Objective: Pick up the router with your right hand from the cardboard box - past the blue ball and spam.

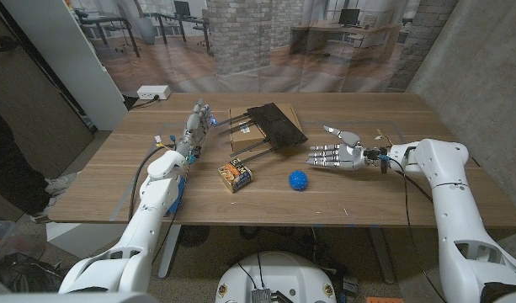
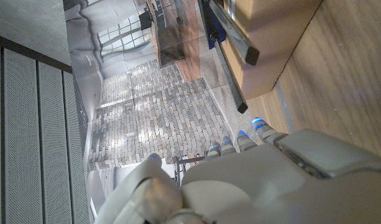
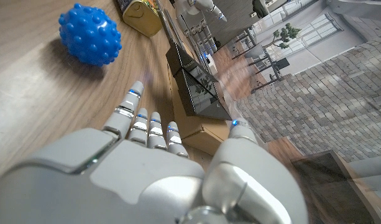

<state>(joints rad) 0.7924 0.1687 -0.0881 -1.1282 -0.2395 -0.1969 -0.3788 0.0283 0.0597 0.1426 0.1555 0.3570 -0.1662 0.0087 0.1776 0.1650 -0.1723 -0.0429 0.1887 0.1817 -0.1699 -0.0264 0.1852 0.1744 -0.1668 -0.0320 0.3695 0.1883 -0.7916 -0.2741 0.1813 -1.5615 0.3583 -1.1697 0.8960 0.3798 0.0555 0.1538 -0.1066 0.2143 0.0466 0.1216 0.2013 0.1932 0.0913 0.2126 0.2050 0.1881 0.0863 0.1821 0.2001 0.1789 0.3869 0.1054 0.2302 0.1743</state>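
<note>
1. My right hand (image 1: 335,154) holds nothing. Its fingers (image 1: 318,156) are straight and close together, pointing at the router (image 1: 276,124), which is close by at about ten o'clock from my hand.
2. I think the job now is to reach in and grab. I should slide my fingers under the router's raised edge, put my thumb on top, and squeeze slowly.
3. The router is a flat black slab, smooth and shiny, so it may slip. It sits tilted on the cardboard box (image 1: 242,129), and its thin black sticks (image 1: 256,152) hang down toward the tabletop (image 1: 384,192). I should keep off those sticks.
4. The blue ball (image 1: 299,180) lies at seven o'clock from my right hand. It is round, bumpy and looks soft, so a bump could roll it.
5. The spam (image 1: 236,176) is a small tin with rounded corners, at nine o'clock from the ball.
6. The tabletop is smooth brown wood.
7. My left hand (image 1: 196,123) waits at nine o'clock from the box, holding nothing, fingers loose.
</note>
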